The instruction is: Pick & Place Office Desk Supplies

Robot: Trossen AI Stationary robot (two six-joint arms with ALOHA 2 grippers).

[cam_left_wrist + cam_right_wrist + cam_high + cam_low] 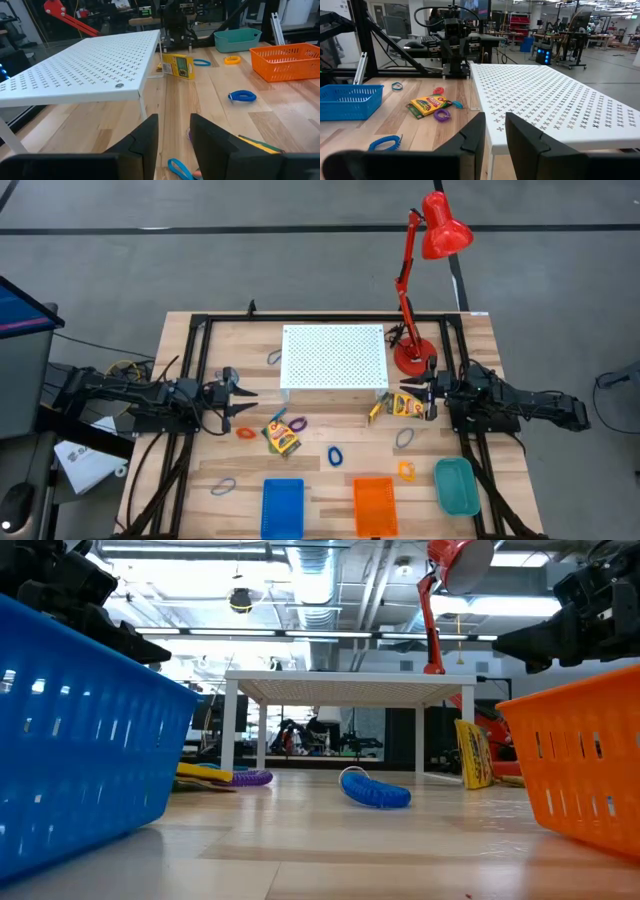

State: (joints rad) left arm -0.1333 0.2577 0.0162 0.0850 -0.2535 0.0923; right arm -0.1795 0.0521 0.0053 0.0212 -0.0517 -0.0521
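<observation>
Loops and crayon boxes lie scattered over the wooden bench (330,480) as I look down from the high view. One crayon box (282,434) lies flat near the middle, yellow-green with red print, with a purple loop (298,422) and a small teal loop (278,416) just beside it and an orange loop (246,433) to its left. A blue loop (335,456) lies nearer the trays, a grey loop (222,486) by the blue tray (282,507), another grey loop (404,438) and an orange one (406,471) toward the teal bin (456,486). The second crayon box (404,404) sits right in front of the right gripper (428,392). The left gripper (238,402) hangs left of the white stand (333,358).

From the low view I see the blue loop (375,790) as a ribbed oval lying on the bench, the purple loop (250,777) behind it, and a crayon box (473,753) standing tilted on edge.

In the left wrist view my left gripper (174,137) has its fingers a little apart with nothing between them; the far crayon box (178,66) leans upright by the stand.

In the right wrist view the right gripper (495,132) also shows a narrow gap, pinching nothing. The flat crayon box (427,105) lies beyond, the purple loop (441,115) touching its corner.
</observation>
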